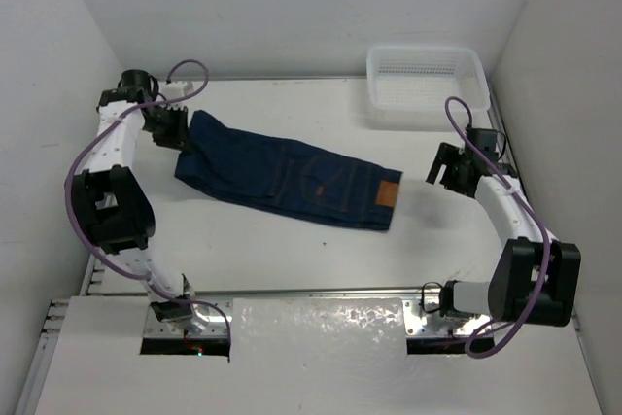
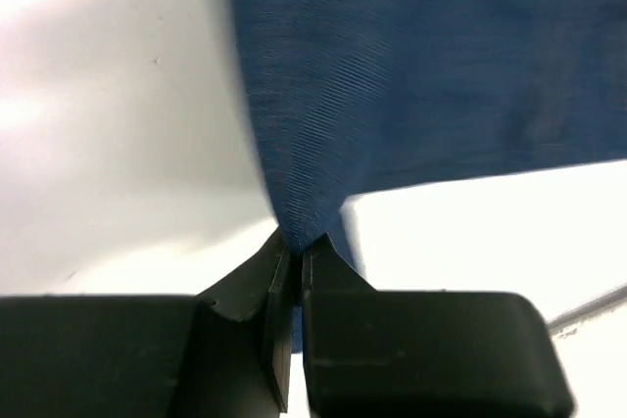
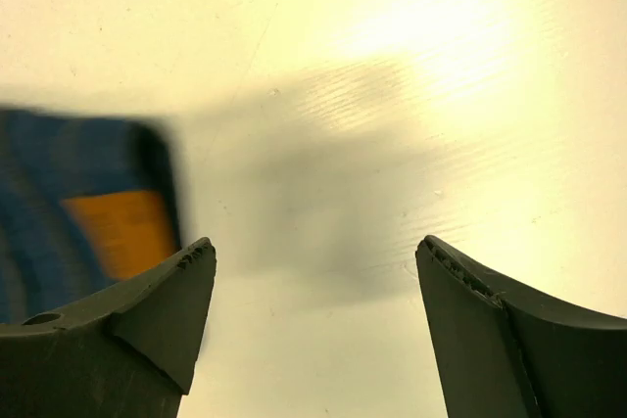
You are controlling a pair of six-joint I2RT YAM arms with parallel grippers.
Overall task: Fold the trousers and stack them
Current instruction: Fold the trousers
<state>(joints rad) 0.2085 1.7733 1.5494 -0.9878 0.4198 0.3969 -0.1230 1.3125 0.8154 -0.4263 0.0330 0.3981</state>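
Top cam: your dark navy jeans (image 1: 287,179) lie, leg end lifted, near the centre of the white table (image 1: 292,269), prob. already doubled lengthwise. Their long axis runs approx 10 o'clock to 4 o'clock, w/ leg ends at 10 and the waist w/ tan patch (image 1: 389,192) at 4.

Your left gripper (image 1: 175,135) sits at the leg-end corner. Its wrist cam shows the jaws pressed together on a pinch of denim, the cloth fanning out from the tips toward 12.

Your right gripper (image 1: 442,174) hovers near the waist end, at 3 o'clock from the patch, not touching. Its jaws are spread wide w/ nothing between. In its wrist cam the patch shows at 9 o'clock, outside the finger on that side.

A white mesh basket (image 1: 420,48) stands at 1 o'clock, well apart.

My read: the next fold brings the leg end along that axis toward the waist, so your left arm carries it. Your right arm would have to shift toward 9 to pin the waist.
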